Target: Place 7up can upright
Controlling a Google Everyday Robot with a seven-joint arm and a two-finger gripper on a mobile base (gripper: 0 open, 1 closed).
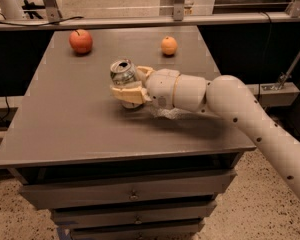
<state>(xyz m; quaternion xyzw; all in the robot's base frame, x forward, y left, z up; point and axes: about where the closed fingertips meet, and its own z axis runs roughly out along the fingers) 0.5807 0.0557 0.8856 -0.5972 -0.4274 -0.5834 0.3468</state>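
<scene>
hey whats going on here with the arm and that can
The robot's arm reaches in from the right over the middle of the table. Its tool is opening around the can, shiny top facing up and tipped slightly. Whether the can's base touches the table is hard to tell. An apple and an orange sit apart at the far edge.

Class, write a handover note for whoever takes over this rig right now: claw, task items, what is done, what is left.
The claw is opening around the 7up can, over the middle of the table.
Can near upright, top up, leaning slightly; base contact with table unclear.
Done: grasp. Left: finish opening claw, withdraw.
Apple and orange fruit sit at the far edge, apart.
</scene>
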